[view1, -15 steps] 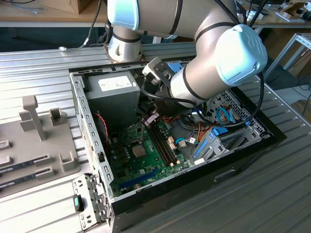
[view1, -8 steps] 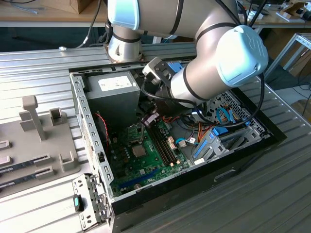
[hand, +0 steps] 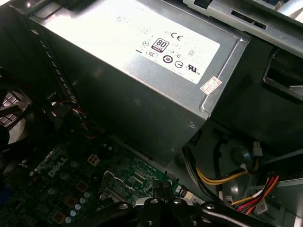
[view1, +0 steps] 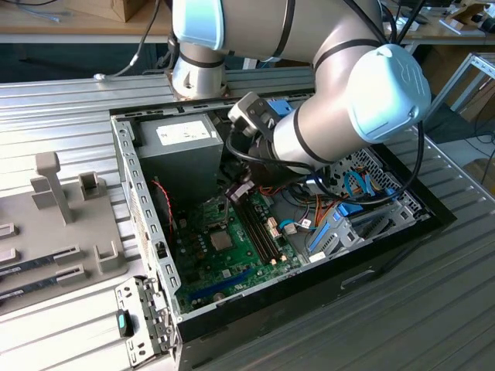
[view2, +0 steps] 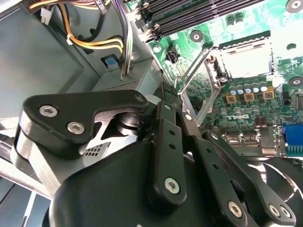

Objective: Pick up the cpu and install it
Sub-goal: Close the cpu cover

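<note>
Ribbed metal table (view1: 69, 116) bears the open computer case (view1: 387, 255) — jaws shut on nothing.

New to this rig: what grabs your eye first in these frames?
The big grey robot arm reaching down into the open computer case. Inside lie the green motherboard and, at the far end, the grey power supply. In the second wrist view, the hand sits beside the socket.
</note>
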